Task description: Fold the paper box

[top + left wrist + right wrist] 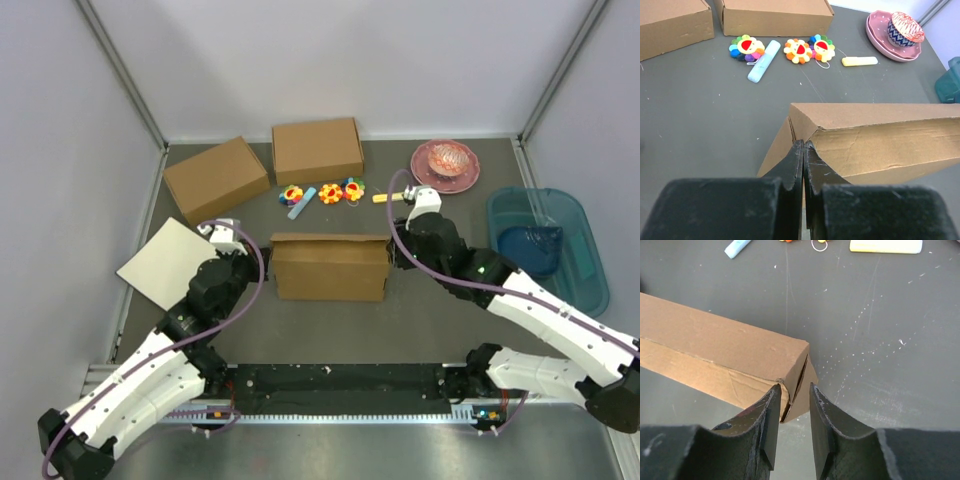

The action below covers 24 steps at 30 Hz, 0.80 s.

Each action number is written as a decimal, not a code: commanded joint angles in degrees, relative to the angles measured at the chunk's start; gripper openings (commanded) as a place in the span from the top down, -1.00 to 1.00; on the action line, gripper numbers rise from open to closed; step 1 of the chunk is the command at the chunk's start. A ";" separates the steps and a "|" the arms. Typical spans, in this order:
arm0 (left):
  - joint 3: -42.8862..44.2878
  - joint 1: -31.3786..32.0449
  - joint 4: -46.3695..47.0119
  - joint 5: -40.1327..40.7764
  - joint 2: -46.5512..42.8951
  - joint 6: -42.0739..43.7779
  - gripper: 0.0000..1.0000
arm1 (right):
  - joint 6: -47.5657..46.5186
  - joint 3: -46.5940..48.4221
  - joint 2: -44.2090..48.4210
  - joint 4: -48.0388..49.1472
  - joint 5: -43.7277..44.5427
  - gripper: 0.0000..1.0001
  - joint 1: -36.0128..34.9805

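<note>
The left hand [803, 146], fingers pressed together, has its tips at the left end corner of the paper box [330, 265]. The right hand [794, 388] has its fingers apart, straddling the end flap at the box's right corner. The box sits partly folded into a long shape in the middle of the overhead view on the dark worktop [400, 330], between the two hands. In the upper right a pink plate [470, 178] carries a patterned bowl [450, 158], and at the right edge a teal bin [575, 275] holds a dark blue thing too unclear to name.
</note>
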<state>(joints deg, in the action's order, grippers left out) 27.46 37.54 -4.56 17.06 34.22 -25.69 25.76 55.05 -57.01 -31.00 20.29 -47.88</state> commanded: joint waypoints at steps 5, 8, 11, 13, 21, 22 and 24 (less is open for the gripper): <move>-3.29 1.48 -8.19 -0.62 0.41 -1.29 1.00 | -1.68 2.00 -2.66 1.64 4.05 0.53 -0.20; -3.38 1.57 -8.27 -0.45 0.32 -1.46 1.00 | -1.68 1.56 -2.40 2.52 4.23 0.74 -0.20; -2.86 1.57 -8.19 -0.36 0.50 -1.29 1.00 | -1.76 0.94 -2.23 2.70 4.05 1.00 -0.20; -2.68 1.57 -8.27 -0.27 0.59 -1.29 1.00 | -1.59 -0.29 -1.79 2.79 3.79 1.00 -0.20; -2.15 1.57 -7.84 -0.71 1.03 -1.55 1.00 | 1.22 -9.24 0.32 3.05 2.65 1.00 -0.29; -2.15 1.57 -7.92 -0.80 0.94 -1.64 1.00 | 1.49 -10.21 0.32 3.14 2.38 1.00 -0.29; -1.63 1.57 -7.92 -1.15 0.76 -1.64 1.00 | 2.45 -12.49 0.41 3.49 2.21 1.00 -0.29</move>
<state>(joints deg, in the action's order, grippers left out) 26.79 38.74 -4.45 17.85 33.76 -26.96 26.24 48.16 -55.99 -23.03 22.39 -47.88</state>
